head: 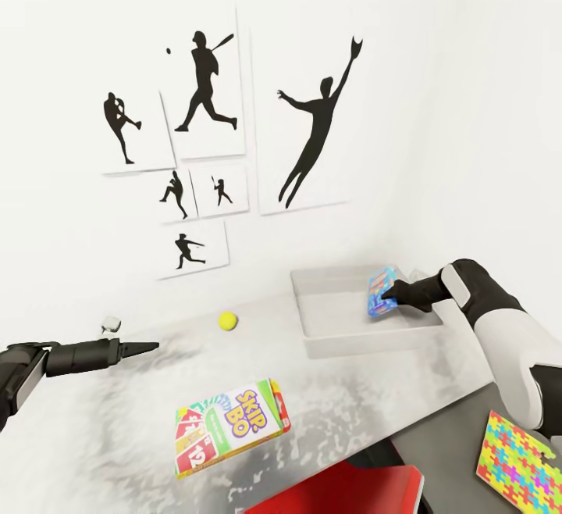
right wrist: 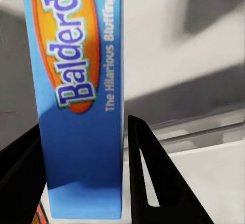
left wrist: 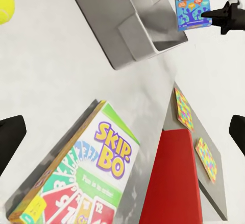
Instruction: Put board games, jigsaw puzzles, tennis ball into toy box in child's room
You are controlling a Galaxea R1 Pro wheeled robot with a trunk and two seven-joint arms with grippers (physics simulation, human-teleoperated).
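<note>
From my seat, the counter (head: pixel 117 428) runs up to the wall, where the silhouette pictures (head: pixel 204 92) hang behind it. The toy box (head: pixel 343 334) sits at the counter's far right. My right gripper (head: pixel 393 292) holds the Balderdash game (head: pixel 380 292) above the box's right half, the jaws closed on its faces. The tennis ball (head: pixel 227 320) lies left of the box, near the wall. The SKIP-BO box (head: pixel 230 426) rests nearer me, mid-counter. My left gripper (head: pixel 148 348) hangs over the counter's left side. A jigsaw puzzle (head: pixel 521 459) lies at the near right, I think on a separate surface.
</note>
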